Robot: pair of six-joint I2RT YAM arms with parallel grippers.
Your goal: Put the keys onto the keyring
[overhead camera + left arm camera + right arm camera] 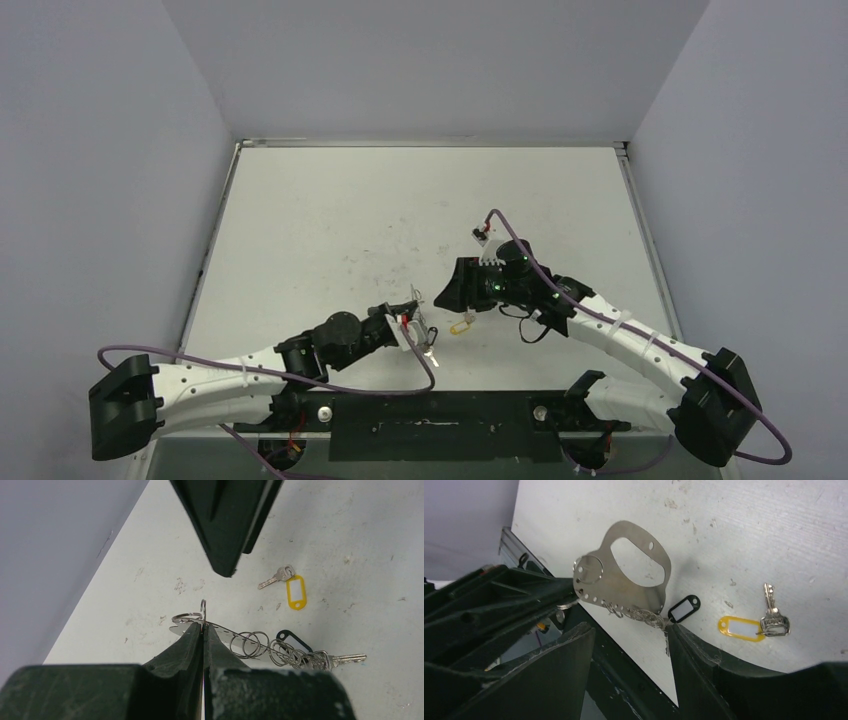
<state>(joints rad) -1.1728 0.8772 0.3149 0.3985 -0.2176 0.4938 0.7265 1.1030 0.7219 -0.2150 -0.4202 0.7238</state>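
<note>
The keyring (636, 587), a flat silver oval plate with a chain of small rings (255, 644), hangs well above the table. My left gripper (203, 626) is shut on its edge by a small ring. A black-tagged key (350, 658) hangs at the chain's end, beside its black tag (684, 609). A loose silver key (772, 618) with a yellow tag (741, 628) lies on the table to the right of the keyring (416, 303). My right gripper (631, 652) hovers open over the chain's end, holding nothing. From above, it (446, 291) is just right of the left gripper (409, 326).
The white table (400, 220) is scuffed and walled by grey panels. A black base bar (440, 412) runs along the near edge, below the keyring. The right gripper's finger (225, 525) looms at the top of the left wrist view.
</note>
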